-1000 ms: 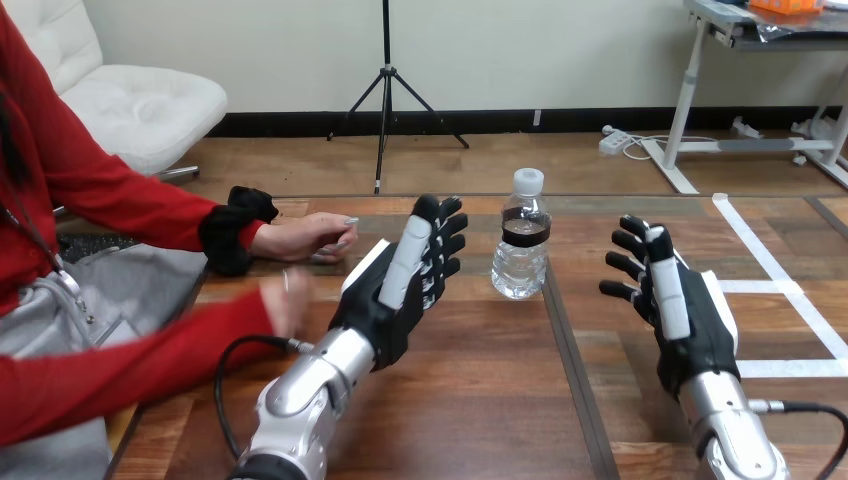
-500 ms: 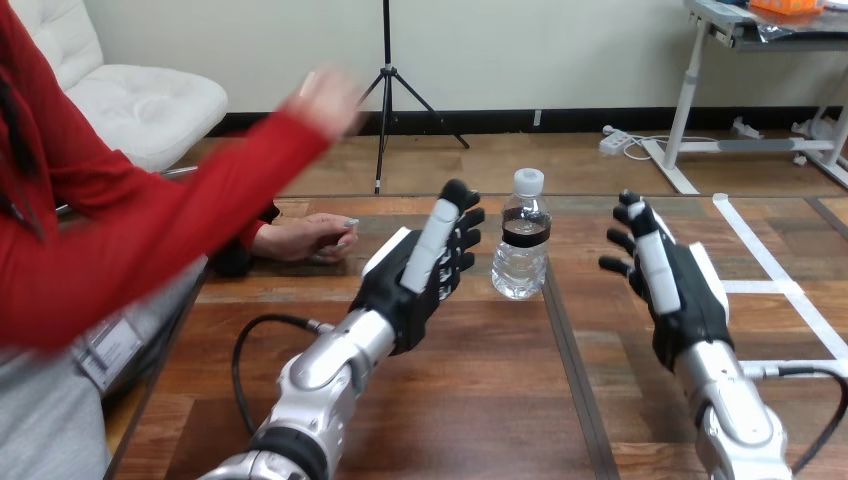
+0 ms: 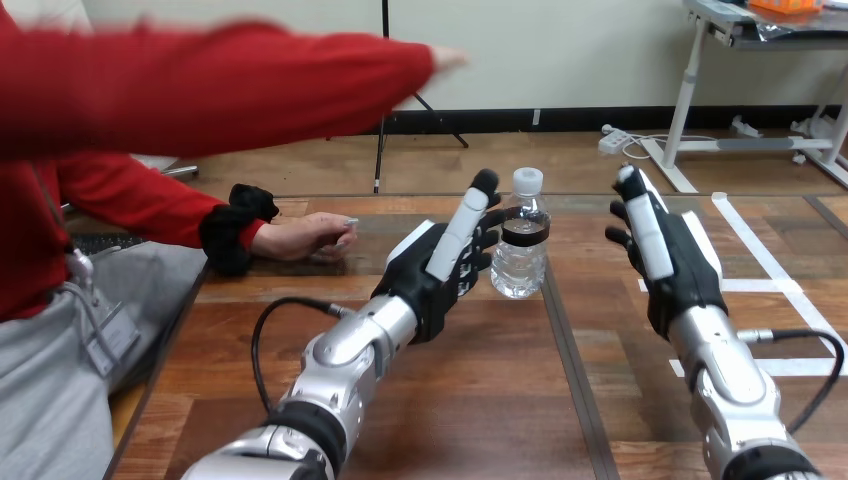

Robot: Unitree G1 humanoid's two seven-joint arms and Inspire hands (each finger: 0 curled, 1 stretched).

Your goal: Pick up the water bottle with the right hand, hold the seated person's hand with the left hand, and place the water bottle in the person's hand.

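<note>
Standing upright on the wooden table (image 3: 480,400), the water bottle (image 3: 521,250) sits near the middle of the head view, between the two robot hands. It is clear plastic with a white cap (image 3: 528,180) and a dark band (image 3: 524,232) round its upper body; no hand grips it.

The left hand (image 3: 440,270) is raised just left of the bottle, edge-on to the camera, fingers straight and spread a little, pointing up and away. Its dark fingertips overlap the bottle's left side, and I cannot tell whether they touch the plastic or stand just in front of it. The palm is turned away from the camera and hidden.

The right hand (image 3: 665,255) is up on the bottle's other side, clearly apart from it, with table showing between them. Its fingers are loosely extended, holding nothing; the ones farther from the camera are partly hidden behind the nearest white-shelled one.

At the view's left the person's hand (image 3: 305,238) rests on the table, apart from the left hand and well short of the bottle; its fingers look loosely curled, but what lies under them is hard to make out. A second arm in a red sleeve (image 3: 220,85) crosses the top of the view, badly blurred, and the hand at its end (image 3: 445,60) is only a pale smear. Strips of white tape (image 3: 770,285) lie on the table at the right, partly covered by the right forearm.
</note>
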